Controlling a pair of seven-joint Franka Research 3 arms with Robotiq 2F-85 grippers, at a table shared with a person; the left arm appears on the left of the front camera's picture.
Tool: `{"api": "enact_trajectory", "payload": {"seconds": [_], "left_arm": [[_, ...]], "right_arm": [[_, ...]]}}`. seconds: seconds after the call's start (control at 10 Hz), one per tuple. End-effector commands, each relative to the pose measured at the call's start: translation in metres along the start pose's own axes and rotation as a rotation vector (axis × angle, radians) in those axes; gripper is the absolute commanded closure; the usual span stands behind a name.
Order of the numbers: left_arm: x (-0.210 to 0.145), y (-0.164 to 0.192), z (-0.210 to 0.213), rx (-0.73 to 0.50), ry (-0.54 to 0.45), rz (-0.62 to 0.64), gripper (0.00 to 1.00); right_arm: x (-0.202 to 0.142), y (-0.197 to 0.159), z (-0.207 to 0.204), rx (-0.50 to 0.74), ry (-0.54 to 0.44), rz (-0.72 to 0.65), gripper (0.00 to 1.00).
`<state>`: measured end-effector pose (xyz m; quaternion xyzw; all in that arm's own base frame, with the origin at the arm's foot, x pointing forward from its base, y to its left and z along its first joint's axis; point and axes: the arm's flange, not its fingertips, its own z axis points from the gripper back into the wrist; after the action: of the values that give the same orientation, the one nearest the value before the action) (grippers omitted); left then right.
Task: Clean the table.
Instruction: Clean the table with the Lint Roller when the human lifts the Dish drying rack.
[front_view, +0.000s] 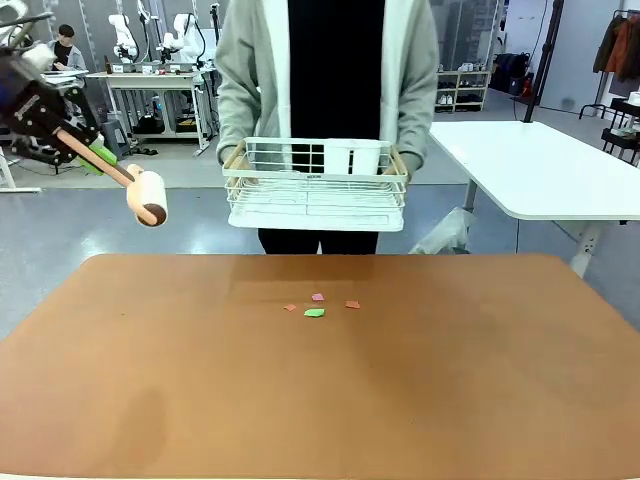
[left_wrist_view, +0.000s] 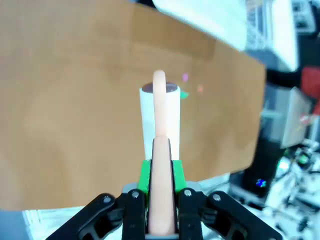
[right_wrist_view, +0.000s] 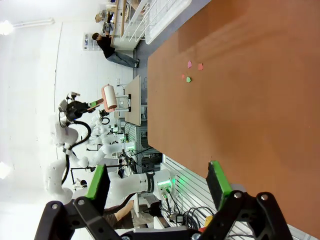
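Note:
The reddish-brown table (front_view: 320, 400) carries several small paper scraps (front_view: 318, 297) near its middle: pink, orange and a green one (front_view: 314, 313). Up at the left, above and beyond the table's left edge, my left gripper (front_view: 90, 155) is shut on the peach handle of a lint roller (front_view: 148, 197). In the left wrist view the white roll (left_wrist_view: 160, 112) points from my left gripper (left_wrist_view: 161, 172) toward the scraps (left_wrist_view: 185, 77). My right gripper (right_wrist_view: 158, 182) stands open and holds nothing, off the table's edge, with the scraps (right_wrist_view: 189, 64) far ahead on the table (right_wrist_view: 240, 110).
A person stands at the far side holding a white wire dish rack (front_view: 315, 185) above the table's far edge. A white-topped table (front_view: 540, 165) stands behind at the right. The right wrist view also shows the left arm with the roller (right_wrist_view: 109, 97).

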<state>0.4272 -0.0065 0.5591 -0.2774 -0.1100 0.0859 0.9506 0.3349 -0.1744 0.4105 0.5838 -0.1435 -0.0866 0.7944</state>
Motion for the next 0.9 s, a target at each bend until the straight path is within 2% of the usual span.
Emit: {"api": "enact_trajectory", "payload": {"seconds": [0.0, 0.1, 0.2, 0.3, 0.5, 0.7, 0.8], "left_arm": [[0.066, -0.026, -0.041, 0.092, 0.167, -0.269, 0.79], [0.076, -0.029, -0.083, 0.027, 0.218, -0.259, 0.79], [0.078, -0.021, -0.129, 0.003, 0.181, -0.223, 0.79], [0.071, -0.011, -0.156, -0.014, 0.198, -0.207, 0.79], [0.066, 0.001, -0.181, 0.027, 0.151, -0.124, 0.79], [0.065, -0.001, -0.168, -0.022, 0.176, -0.13, 0.79], [0.074, 0.007, -0.196, 0.019, 0.195, -0.138, 0.79]], "right_arm": [[-0.002, 0.003, 0.0, 0.019, -0.008, 0.001, 0.0], [-0.002, 0.003, 0.0, 0.019, -0.008, 0.001, 0.0], [-0.002, 0.003, 0.0, 0.019, -0.008, 0.001, 0.0], [-0.002, 0.003, 0.0, 0.019, -0.008, 0.001, 0.0], [-0.002, 0.003, 0.0, 0.019, -0.008, 0.001, 0.0], [-0.002, 0.003, 0.0, 0.019, -0.008, 0.001, 0.0], [-0.002, 0.003, 0.0, 0.019, -0.008, 0.001, 0.0]]}}
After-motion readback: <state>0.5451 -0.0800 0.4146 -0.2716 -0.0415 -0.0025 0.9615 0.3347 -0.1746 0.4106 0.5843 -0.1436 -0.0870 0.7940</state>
